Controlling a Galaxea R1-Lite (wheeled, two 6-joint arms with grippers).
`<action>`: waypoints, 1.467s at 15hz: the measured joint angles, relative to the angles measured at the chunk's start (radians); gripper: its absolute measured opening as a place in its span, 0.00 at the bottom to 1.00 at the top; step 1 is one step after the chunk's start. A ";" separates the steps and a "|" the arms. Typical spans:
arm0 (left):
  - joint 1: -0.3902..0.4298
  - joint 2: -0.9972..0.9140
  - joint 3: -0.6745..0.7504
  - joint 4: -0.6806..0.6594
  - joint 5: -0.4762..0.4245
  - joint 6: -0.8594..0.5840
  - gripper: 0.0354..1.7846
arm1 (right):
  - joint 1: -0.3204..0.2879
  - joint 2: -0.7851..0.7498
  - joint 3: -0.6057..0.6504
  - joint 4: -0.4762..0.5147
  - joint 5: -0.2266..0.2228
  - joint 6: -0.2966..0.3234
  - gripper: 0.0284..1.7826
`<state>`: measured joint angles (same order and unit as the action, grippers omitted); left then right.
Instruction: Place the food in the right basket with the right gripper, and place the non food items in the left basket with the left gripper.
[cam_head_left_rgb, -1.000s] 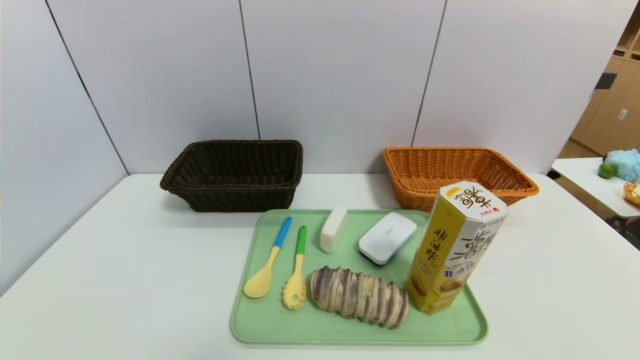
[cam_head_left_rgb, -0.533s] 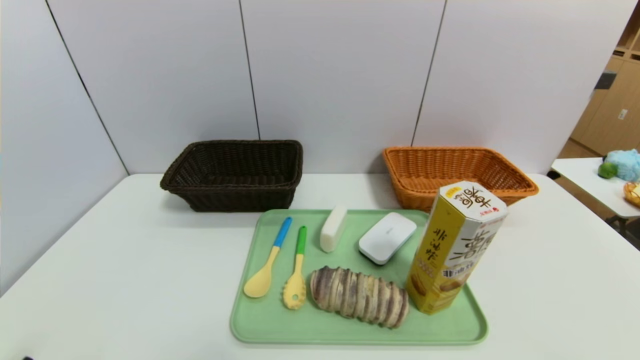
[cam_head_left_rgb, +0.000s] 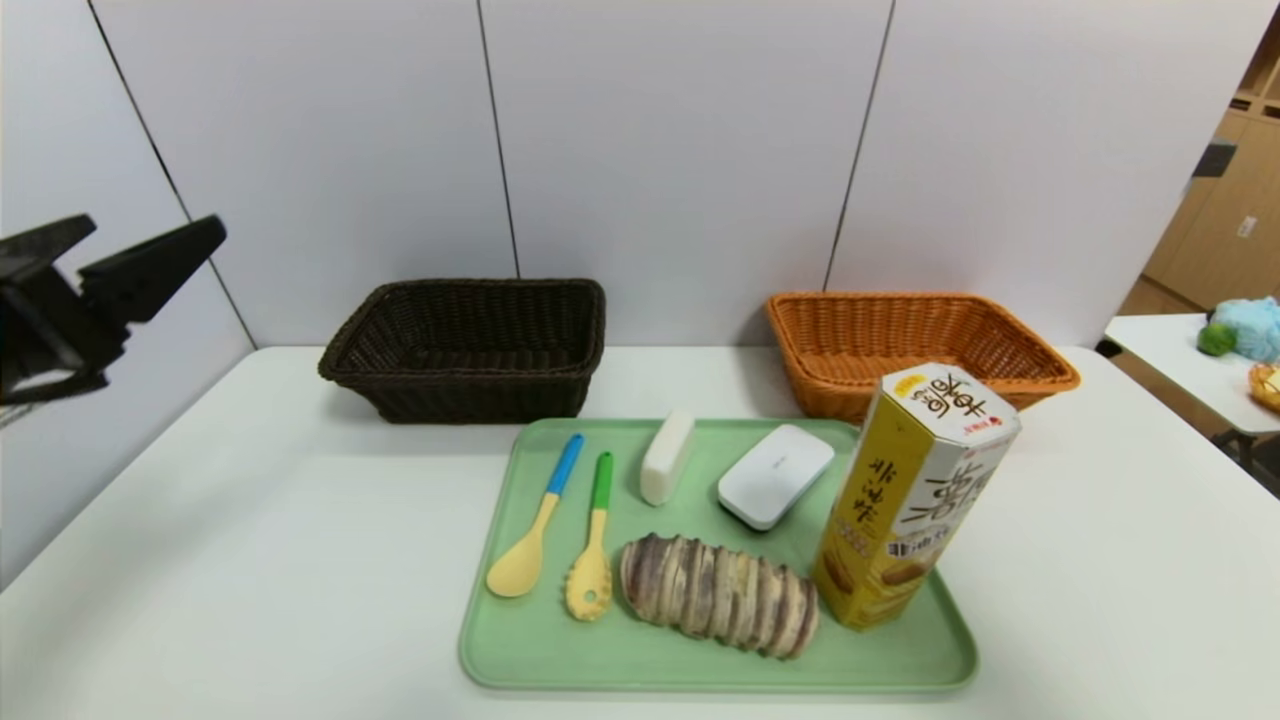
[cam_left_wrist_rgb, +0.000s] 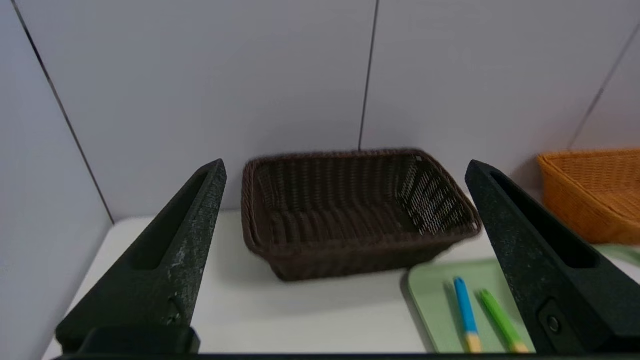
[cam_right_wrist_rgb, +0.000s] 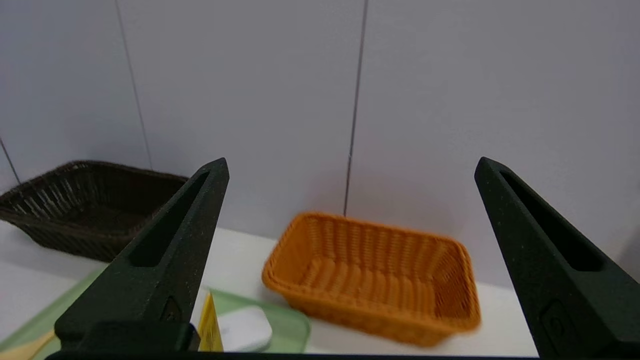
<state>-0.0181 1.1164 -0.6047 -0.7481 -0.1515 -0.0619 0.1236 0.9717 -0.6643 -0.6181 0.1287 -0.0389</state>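
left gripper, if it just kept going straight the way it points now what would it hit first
Probably the brown basket. The left gripper, open and raised at the table's left edge, frames that basket between its fingers in the left wrist view. Depth is unclear, so it might pass over to the wall.

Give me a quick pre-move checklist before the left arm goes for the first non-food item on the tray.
1. Left gripper open, nothing between its fingers: ok.
2. Dark basket empty and upright: ok.
3. Blue-handled spoon and green-handled spoon lie apart on the green tray: ok.
4. Yellow snack box upright, away from the spoons: ok.
5. Right gripper open, facing the orange basket: ok.
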 joint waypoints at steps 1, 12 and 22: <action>-0.001 0.080 -0.036 -0.080 0.009 0.010 0.94 | 0.020 0.059 0.028 -0.095 0.002 0.001 0.95; -0.003 0.280 -0.084 -0.201 0.053 0.021 0.94 | 0.054 0.003 0.366 -0.153 0.303 0.148 0.95; -0.020 0.277 -0.053 -0.202 0.074 0.034 0.94 | 0.062 -0.318 0.478 0.400 0.445 -0.082 0.95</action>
<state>-0.0379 1.3932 -0.6577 -0.9500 -0.0772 -0.0283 0.1855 0.6538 -0.1866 -0.2183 0.5738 -0.1211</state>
